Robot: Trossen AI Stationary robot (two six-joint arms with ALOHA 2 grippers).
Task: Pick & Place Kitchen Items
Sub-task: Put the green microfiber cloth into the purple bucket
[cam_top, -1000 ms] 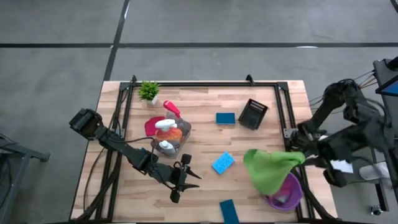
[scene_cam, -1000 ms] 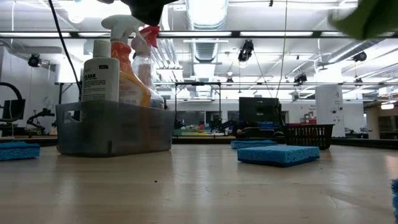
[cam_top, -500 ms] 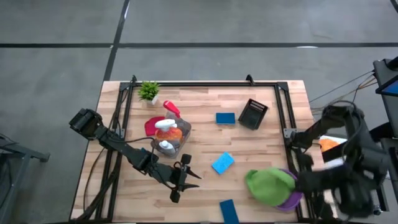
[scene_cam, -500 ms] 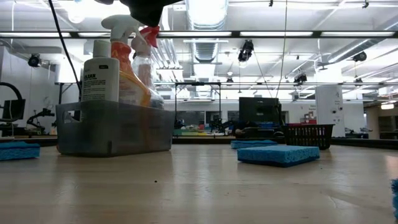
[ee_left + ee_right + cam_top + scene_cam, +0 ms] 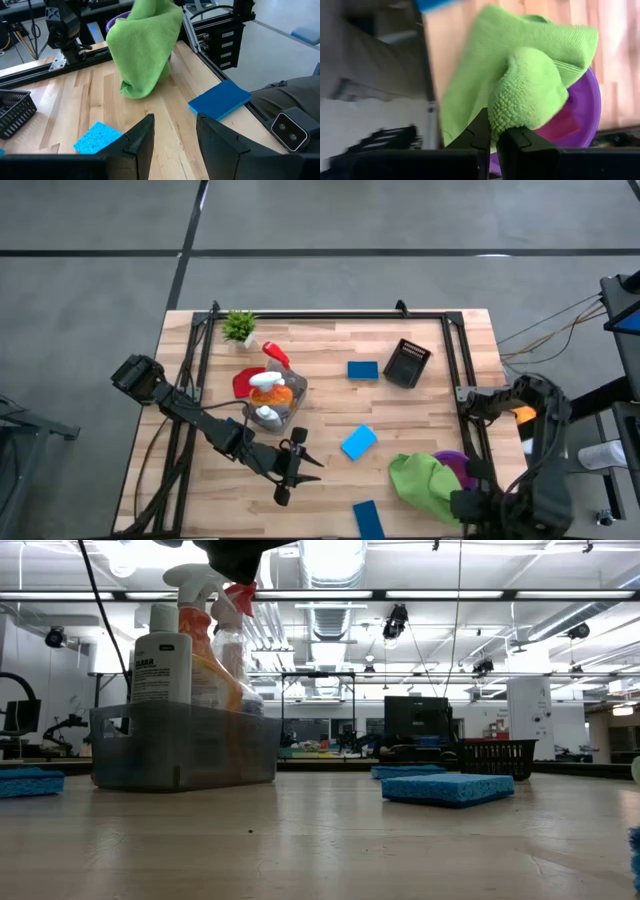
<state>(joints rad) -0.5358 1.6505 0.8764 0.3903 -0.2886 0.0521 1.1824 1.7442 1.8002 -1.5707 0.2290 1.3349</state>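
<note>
My right gripper is shut on a green cloth at the table's near right. The cloth drapes beside and over a purple bowl. It also shows in the left wrist view. My left gripper is open and empty above the table's near middle. Blue sponges lie at the far middle, in the middle and at the near edge. A grey bin holds the orange spray bottle and other bottles. My right gripper pinches a bunched fold of the green cloth between its two fingers, several layers thick. The cloth hangs slack below the fingers, over the purple bowl's rim. Its lower end rests on the table.
A small potted plant stands at the far left. A black basket sits at the far right. A red cloth lies beside the bin. Black rails run along the table's edges.
My right gripper has gone down and toward the table's near edge with the green cloth. The cloth hung high above the table a second ago. It now hangs low over the purple bowl with its lower end on the table.
</note>
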